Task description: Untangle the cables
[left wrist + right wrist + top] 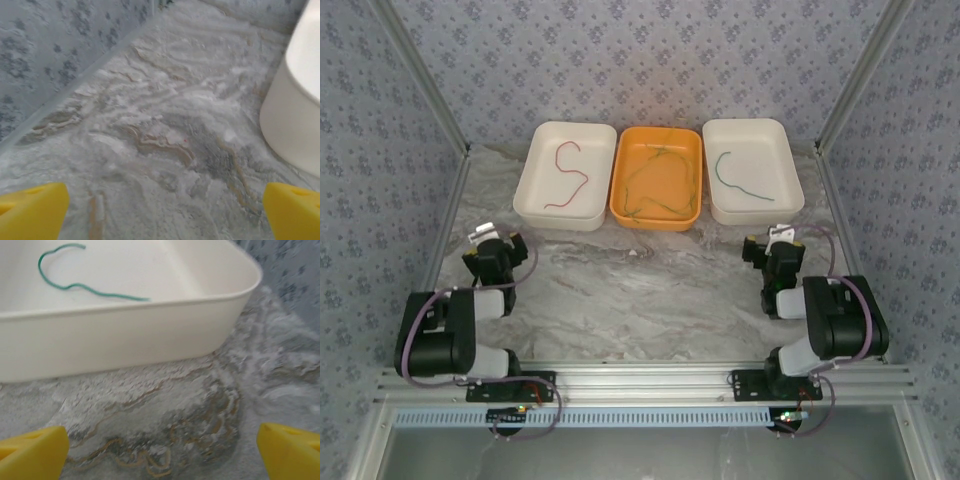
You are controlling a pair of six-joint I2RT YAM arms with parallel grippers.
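Both tools sit spread wide and empty. The left gripper [497,238] has its yellow fingertips [32,212] far apart over bare marble table [640,290], and the right gripper [775,240] is the same.

Just ahead of the right gripper stands a white tray [125,340] with one green cable [75,286] lying loose in it. Ahead of the left gripper, a second white tray [525,185] holds a single red cable [568,175]. Forward and between the two tools is the orange tray [614,195], where the yellow-olive cables [655,185] lie looped over one another. That knot looks like the work left to do.

To do it well, I would pick a free end, not a crossing. One tool should pinch that end low and draw it out slowly along its own run, while the other pins the rest against the tray floor so the bundle does not lift whole.

No brand, label or writing can be read on the trays, the cables or the fingers.
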